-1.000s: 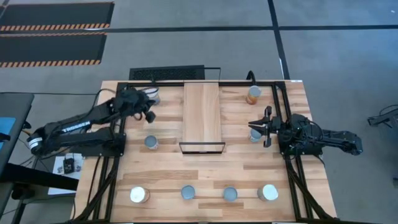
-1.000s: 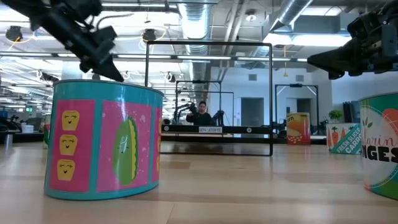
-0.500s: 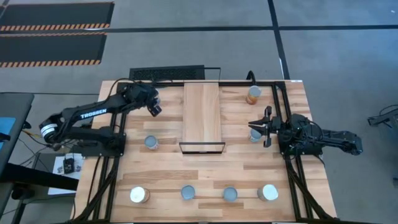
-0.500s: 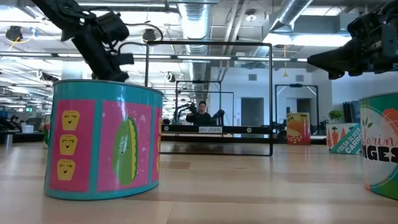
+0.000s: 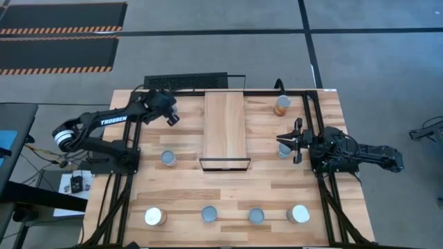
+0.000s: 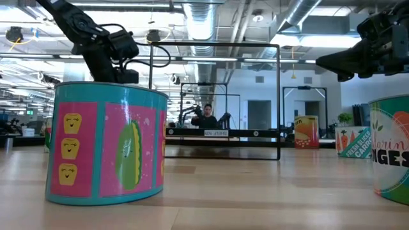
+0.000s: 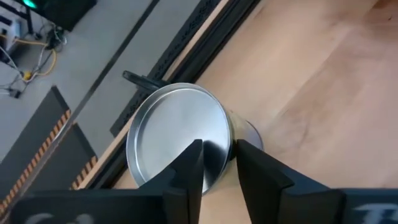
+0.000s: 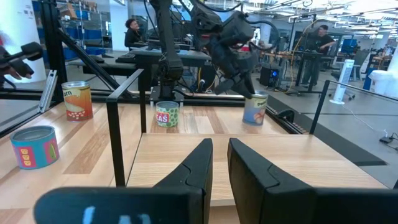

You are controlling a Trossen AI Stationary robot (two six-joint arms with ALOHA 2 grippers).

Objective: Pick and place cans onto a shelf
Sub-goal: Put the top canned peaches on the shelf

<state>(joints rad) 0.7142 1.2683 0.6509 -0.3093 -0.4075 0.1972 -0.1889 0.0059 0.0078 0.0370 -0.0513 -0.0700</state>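
Note:
Several small cans stand upright on the tabletop around the shelf (image 5: 225,124), a pale plank panel with a black frame. My left gripper (image 5: 171,119) hangs at the far left, pointing down over a silver-topped can (image 7: 180,134). Its fingers (image 7: 189,165) are slightly open and closing astride the rim, and I see no touch. My right gripper (image 5: 279,142) waits right of the shelf, partly open, above a can (image 5: 284,151). An orange-labelled can (image 5: 282,105) stands at the far right, and a grey-topped one (image 5: 168,158) stands left of the shelf.
Along the near edge stand two white-topped cans (image 5: 155,216) (image 5: 299,214) with two grey-topped ones (image 5: 210,214) (image 5: 257,215) between them. A black rail frame (image 5: 315,93) runs around the table. In the low view a teal-and-pink can (image 6: 105,144) fills the foreground, and a person (image 6: 206,115) is far behind.
My left gripper has swung toward the table's far edge and a little toward the shelf, the arm stretching out, and now hangs over the far-left can. The right arm and all the cans have kept still.

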